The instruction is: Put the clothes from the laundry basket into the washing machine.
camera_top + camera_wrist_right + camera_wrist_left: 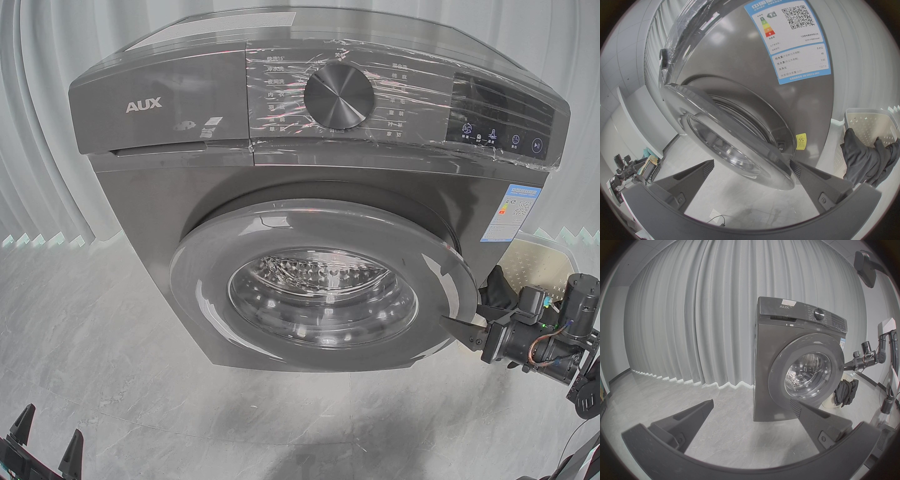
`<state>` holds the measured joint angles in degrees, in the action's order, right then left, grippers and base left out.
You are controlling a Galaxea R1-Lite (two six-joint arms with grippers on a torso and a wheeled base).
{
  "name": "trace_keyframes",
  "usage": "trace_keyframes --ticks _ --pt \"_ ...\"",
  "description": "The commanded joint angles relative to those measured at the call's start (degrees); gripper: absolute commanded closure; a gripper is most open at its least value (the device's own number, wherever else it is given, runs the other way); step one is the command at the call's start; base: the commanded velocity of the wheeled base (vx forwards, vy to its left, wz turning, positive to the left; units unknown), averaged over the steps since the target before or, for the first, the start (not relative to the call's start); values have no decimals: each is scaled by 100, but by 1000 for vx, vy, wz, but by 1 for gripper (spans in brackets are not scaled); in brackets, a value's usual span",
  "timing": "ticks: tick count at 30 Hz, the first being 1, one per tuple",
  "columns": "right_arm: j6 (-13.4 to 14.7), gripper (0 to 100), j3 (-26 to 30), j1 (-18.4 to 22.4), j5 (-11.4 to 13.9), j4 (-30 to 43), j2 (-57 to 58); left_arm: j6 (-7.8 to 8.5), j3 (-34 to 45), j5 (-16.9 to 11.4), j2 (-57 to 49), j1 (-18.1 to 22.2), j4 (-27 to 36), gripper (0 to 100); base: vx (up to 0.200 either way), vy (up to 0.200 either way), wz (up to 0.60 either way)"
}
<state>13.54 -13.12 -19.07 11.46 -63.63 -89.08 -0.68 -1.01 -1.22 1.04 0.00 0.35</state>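
The grey washing machine (187,187) stands in front of me, its round glass door (206,275) swung slightly ajar at the right edge. My right gripper (472,320) is open at that edge, and in the right wrist view the door rim (775,175) lies between its fingers (815,184). A cream laundry basket (540,262) stands to the right of the machine, with dark clothes (500,290) draped over its rim. My left gripper (51,425) hangs open and empty low at the left, well away from the machine.
Pale curtains (693,333) run behind and to the left of the machine. Bare grey tiled floor (125,350) stretches in front of it. The control dial (339,95) and panel sit under plastic film.
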Motion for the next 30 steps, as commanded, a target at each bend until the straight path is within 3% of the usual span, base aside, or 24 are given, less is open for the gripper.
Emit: trace_keyframes --ticks 1,9,13,19,24,30 --pt "8 0 143 61 32 -53 338 -2 92 8 -95 0 0 0 0 0 0" --pt "-10 0 -191 -1 -12 -26 110 -28 92 -1 -95 0 0 0 0 0 0" --pt "-18 0 -490 -1 -3 -70 -303 -11 92 8 -95 0 0 0 -150 0 0" --pt "26 0 -376 -62 14 -61 -286 -11 92 8 -95 0 0 0 0 0 0" --pt "-1 0 90 -106 49 -53 110 -11 92 8 -95 0 0 0 0 0 0" --pt "-1 0 -24 -45 41 -70 101 -2 92 -1 -95 0 0 0 0 0 0"
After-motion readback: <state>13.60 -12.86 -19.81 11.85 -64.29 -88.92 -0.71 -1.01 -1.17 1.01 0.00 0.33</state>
